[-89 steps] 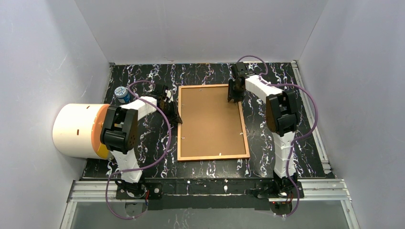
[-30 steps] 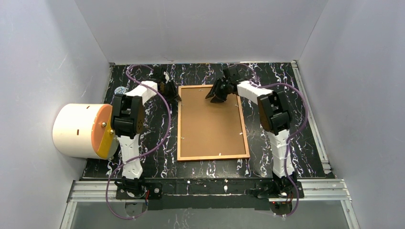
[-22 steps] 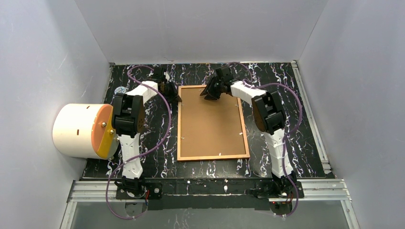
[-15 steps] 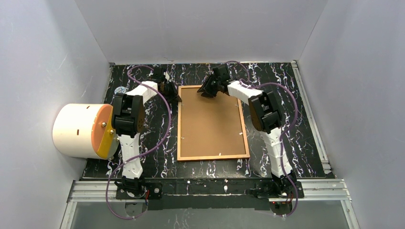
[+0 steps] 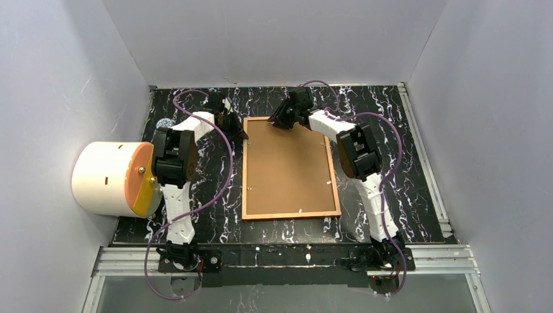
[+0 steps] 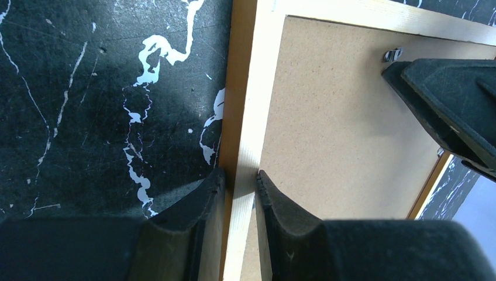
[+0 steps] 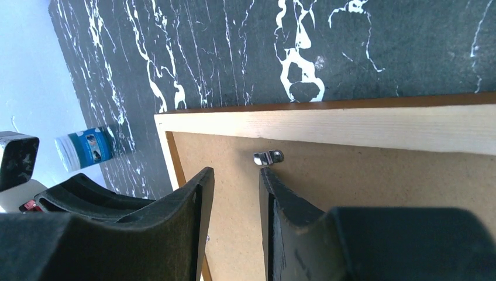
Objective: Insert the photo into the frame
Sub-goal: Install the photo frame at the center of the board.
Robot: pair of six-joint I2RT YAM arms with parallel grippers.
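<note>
The frame (image 5: 291,214) lies face down on the black marbled table, its opening filled by a plain brown backing board (image 5: 287,169). The photo is hidden. My left gripper (image 6: 240,174) is shut on the frame's pale left rail (image 6: 257,99) near the far left corner, one finger outside the rail and one on the board side. My right gripper (image 7: 236,171) hovers open over the board (image 7: 380,181), with nothing between its fingers. Its right fingertip is just below a small metal clip (image 7: 268,157) on the far rail (image 7: 362,127). The two grippers stand close together at that corner (image 5: 261,124).
A white cylinder with an orange end (image 5: 111,179) lies at the table's left edge. A small blue can (image 5: 164,124) stands behind it, also in the right wrist view (image 7: 88,148). Grey walls enclose the table on three sides.
My right gripper has slid left along the frame's far edge toward the far left corner and narrowed a little. My left gripper has closed on the left rail and moved along it toward the far left corner.
</note>
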